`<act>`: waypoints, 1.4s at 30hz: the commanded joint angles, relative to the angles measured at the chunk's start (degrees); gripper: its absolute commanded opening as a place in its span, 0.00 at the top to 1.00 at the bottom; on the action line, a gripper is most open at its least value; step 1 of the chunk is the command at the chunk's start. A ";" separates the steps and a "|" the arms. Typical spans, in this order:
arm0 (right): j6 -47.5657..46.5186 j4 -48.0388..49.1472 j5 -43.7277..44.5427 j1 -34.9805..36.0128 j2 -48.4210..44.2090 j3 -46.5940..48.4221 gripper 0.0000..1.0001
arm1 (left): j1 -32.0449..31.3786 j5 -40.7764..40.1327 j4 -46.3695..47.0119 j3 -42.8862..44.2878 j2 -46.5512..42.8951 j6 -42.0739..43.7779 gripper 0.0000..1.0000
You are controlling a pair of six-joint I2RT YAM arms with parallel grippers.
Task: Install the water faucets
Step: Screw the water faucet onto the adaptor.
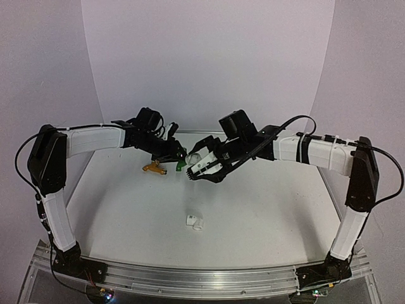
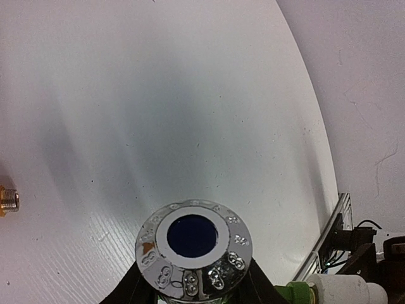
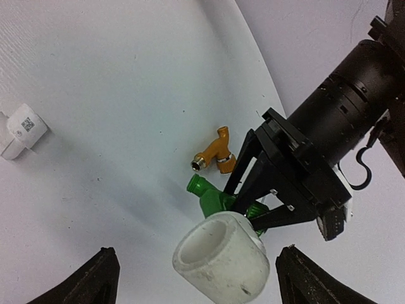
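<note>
Left gripper [image 3: 245, 206]: clamped on green tap [image 3: 204, 190], white fitting [image 3: 221, 259] at its end. Right gripper [image 3: 197, 250]: fingers apart, flanking the fitting. Orange tap [image 3: 215, 155]: lying on table [image 3: 95, 76]

The white desk [image 1: 266, 209] carries an orange-yellow tap [image 1: 154, 168] lying toward the back and a small white fitting [image 1: 195, 221] nearer the front, well apart.

Soft, even white light fills all three views. The tabletop [image 1: 266, 209] is bright, almost washed out, with faint grey shadows beneath the arms [image 1: 95, 139]. Bottom centre of the left wrist view, speckled glare dots the chrome knob [image 2: 193, 244] of the green tap [image 2: 295, 293]. The top view is slightly soft, bowing near its edges.
</note>
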 commanded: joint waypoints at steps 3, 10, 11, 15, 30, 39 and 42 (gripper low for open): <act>-0.29 0.16 1.92 1.19 3.08 3.97 0.21 | -0.42 1.46 0.91 3.62 0.21 0.45 1.00; 1.42 4.05 4.31 1.43 4.38 4.00 0.30 | -0.75 1.77 0.31 4.37 0.74 0.83 1.00; 1.89 4.24 4.97 1.47 4.80 4.40 0.31 | -0.85 1.76 0.29 4.40 0.78 0.88 1.00; 3.79 5.05 6.23 1.51 5.72 5.04 0.42 | -1.03 1.85 0.19 4.61 0.79 1.02 1.00; 52.39 10.12 17.10 1.85 8.70 10.04 0.88 | -1.04 -7.15 2.88 4.81 -0.91 -1.77 1.00; 113.40 6.46 35.43 2.76 12.94 15.38 1.00 | -2.16 -24.81 14.87 0.55 -5.34 -10.40 1.00; 131.91 6.76 29.13 2.05 12.93 15.75 0.97 | -3.62 -30.94 15.56 0.60 -5.83 -9.30 1.00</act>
